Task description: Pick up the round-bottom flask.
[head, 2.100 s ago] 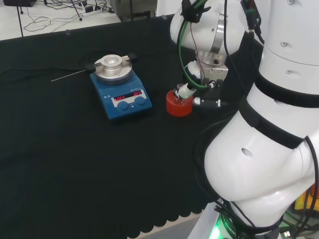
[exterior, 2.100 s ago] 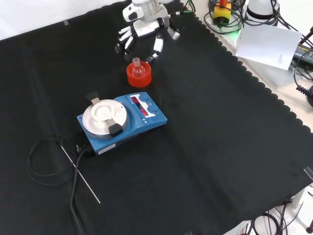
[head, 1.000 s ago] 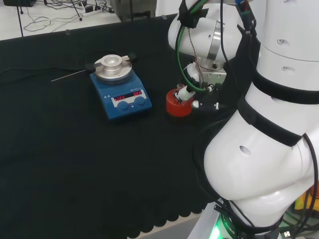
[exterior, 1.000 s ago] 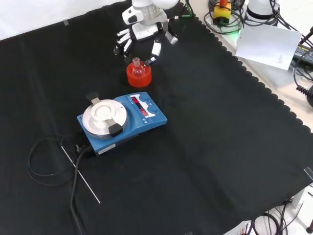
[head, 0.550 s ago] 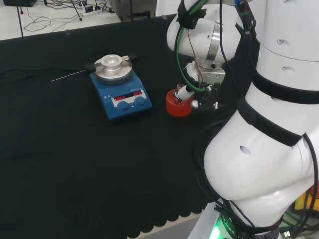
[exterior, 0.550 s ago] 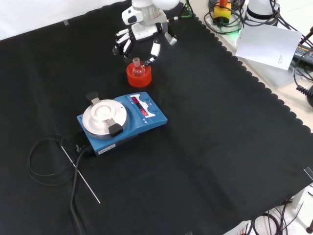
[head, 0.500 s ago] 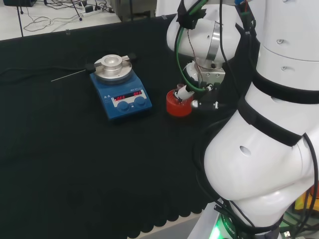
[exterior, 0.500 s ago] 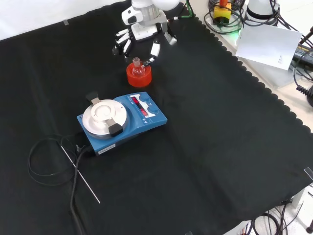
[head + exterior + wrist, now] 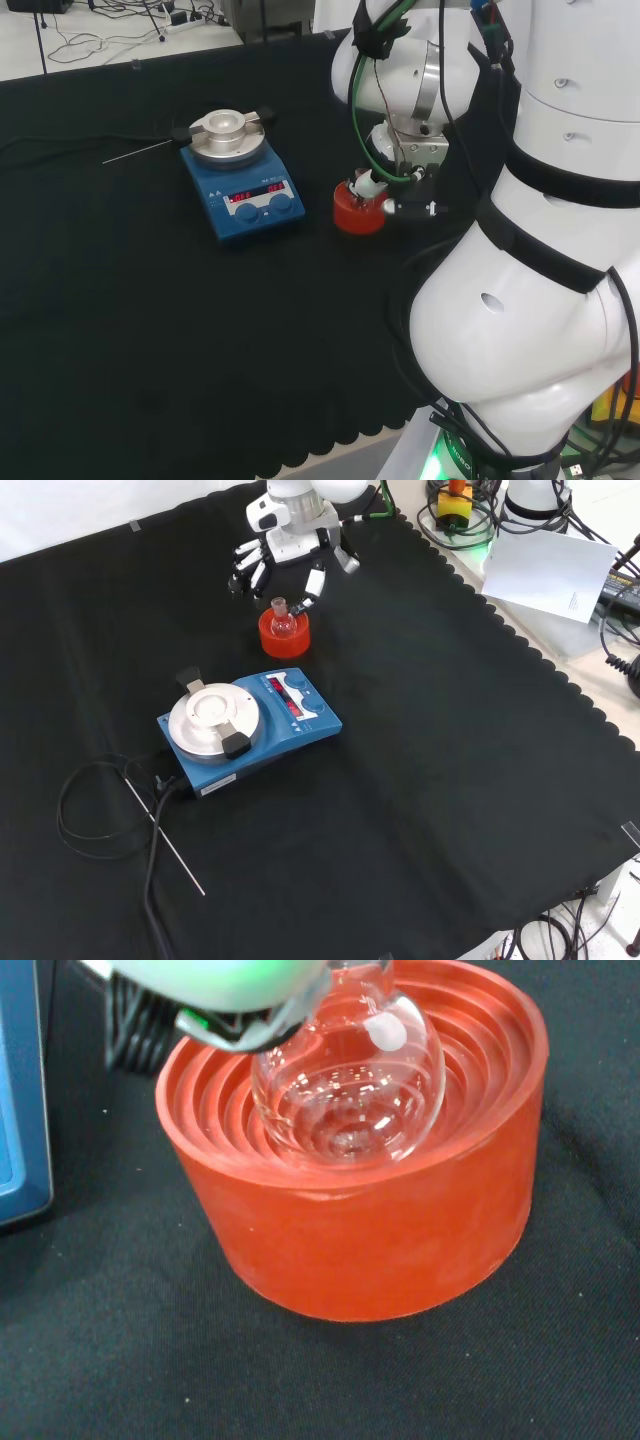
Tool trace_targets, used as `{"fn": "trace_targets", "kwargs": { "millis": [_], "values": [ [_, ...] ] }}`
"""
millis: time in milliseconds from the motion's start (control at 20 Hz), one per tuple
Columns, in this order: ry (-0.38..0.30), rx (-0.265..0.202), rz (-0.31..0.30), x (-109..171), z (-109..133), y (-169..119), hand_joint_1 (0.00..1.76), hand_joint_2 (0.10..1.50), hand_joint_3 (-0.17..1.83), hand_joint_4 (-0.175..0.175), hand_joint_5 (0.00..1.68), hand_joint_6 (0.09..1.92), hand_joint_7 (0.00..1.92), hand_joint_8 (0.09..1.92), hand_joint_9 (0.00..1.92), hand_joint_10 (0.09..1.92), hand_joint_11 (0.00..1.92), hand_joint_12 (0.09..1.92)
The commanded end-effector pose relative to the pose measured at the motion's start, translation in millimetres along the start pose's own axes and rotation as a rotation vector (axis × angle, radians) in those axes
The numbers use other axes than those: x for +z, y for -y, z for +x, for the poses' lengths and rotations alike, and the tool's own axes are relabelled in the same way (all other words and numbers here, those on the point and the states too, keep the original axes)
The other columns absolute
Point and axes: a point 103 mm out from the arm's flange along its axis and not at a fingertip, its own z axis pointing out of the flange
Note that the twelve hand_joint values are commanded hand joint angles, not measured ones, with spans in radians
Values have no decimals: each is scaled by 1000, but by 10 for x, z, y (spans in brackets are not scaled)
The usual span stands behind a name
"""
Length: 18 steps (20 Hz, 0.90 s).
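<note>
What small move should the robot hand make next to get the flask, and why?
Probably ease down a little and curl the fingers round the flask's neck. The robot hand hangs open just beyond the flask, which sits in its red stand, not yet gripped.

I work in a laboratory: on my black-cloth tabletop (image 9: 450, 780) stands a blue magnetic stirrer hotplate with a round steel top (image 9: 248, 721), and beside it a clear glass round-bottom flask (image 9: 281, 617) sits in a red ribbed ring stand (image 9: 283, 638). Cables (image 9: 470, 515) crowd the bench edge.
</note>
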Motion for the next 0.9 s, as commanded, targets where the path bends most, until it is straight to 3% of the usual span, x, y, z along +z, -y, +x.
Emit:
{"fn": "trace_targets", "kwargs": {
  "millis": [50,900],
  "values": [
    [-3,2,-2,-11,-32,-12,945,635,670,-87,877,758,225,699,449,697,71,1422],
    [-2,10,9,5,-113,-30,959,661,665,-90,906,766,228,699,454,693,61,1424]
  ]
}}
